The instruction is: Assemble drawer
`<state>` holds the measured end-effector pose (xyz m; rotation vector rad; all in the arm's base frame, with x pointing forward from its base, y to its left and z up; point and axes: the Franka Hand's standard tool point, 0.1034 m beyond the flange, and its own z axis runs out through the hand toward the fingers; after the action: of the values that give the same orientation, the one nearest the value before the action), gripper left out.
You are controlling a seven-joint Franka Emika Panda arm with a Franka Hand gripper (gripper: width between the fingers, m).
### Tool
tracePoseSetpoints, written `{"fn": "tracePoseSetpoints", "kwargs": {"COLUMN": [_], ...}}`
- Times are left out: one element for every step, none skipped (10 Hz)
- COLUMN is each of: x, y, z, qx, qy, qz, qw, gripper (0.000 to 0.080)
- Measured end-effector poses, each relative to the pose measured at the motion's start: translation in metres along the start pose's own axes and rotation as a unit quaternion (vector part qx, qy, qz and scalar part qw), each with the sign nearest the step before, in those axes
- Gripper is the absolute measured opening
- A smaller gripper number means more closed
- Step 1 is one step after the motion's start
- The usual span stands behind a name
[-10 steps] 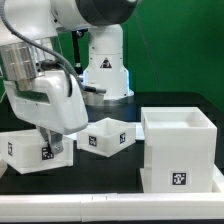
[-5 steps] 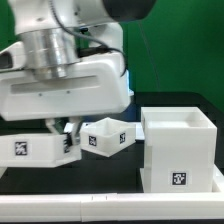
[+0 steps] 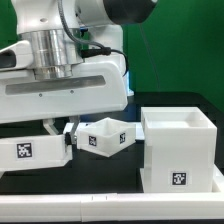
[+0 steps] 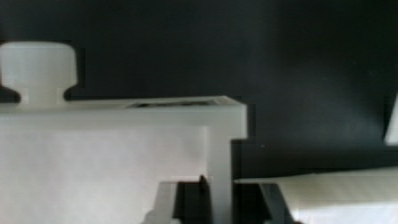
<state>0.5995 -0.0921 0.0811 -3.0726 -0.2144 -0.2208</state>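
My gripper [image 3: 60, 129] fills the exterior view's left and is shut on the wall of a small white tray [image 3: 32, 152] with a square tag, held just above the black table. In the wrist view the gripper [image 4: 214, 202] has its dark fingers [image 4: 180, 203] pinching a thin white wall of that tray [image 4: 116, 140], whose round knob [image 4: 38, 70] sticks out beyond it. A second small tray [image 3: 106, 138] lies tilted in the middle. The large cube-shaped casing [image 3: 178, 148] stands open-topped on the exterior view's right, apart from both trays.
The arm's white base [image 3: 118, 62] stands behind the trays. A white ledge [image 3: 120, 208] runs along the table's front edge. In the wrist view another white part's edge [image 4: 329, 195] lies close beside the held tray.
The gripper has turned the left tray. The hand now looms much larger. The second tray and the casing have not moved.
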Motion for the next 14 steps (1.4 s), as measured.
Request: {"fn": "tracePoseSetpoints", "kwargs": {"x": [-0.003, -0.003, -0.007, -0.014, -0.017, -0.018, -0.019, -0.019, -0.016, -0.012, -0.015, -0.021, -0.022, -0.022], "y": [-0.003, -0.003, 0.001, 0.006, 0.009, 0.011, 0.014, 0.013, 0.000, -0.016, -0.027, -0.020, -0.017, -0.016], "z": [-0.003, -0.008, -0.011, -0.014, -0.013, -0.013, -0.013, -0.011, -0.006, 0.000, 0.007, 0.007, 0.007, 0.007], "qx": [0.001, 0.006, -0.003, -0.019, -0.022, -0.026, -0.029, -0.038, -0.052, -0.062, -0.072, -0.070, -0.072, -0.073], "qy": [0.000, -0.001, 0.006, 0.013, 0.002, -0.004, -0.009, -0.021, -0.039, -0.052, -0.055, -0.062, -0.070, -0.075], "qz": [-0.110, -0.185, -0.219, -0.231, -0.263, -0.299, -0.323, -0.381, -0.465, -0.521, -0.555, -0.590, -0.613, -0.633], "qw": [0.994, 0.983, 0.976, 0.973, 0.965, 0.954, 0.946, 0.923, 0.883, 0.850, 0.827, 0.802, 0.784, 0.767], "gripper": [0.0038, 0.0038, 0.0038, 0.0038, 0.0038, 0.0038, 0.0038, 0.0038, 0.0038, 0.0038, 0.0038, 0.0038, 0.0038, 0.0038]}}
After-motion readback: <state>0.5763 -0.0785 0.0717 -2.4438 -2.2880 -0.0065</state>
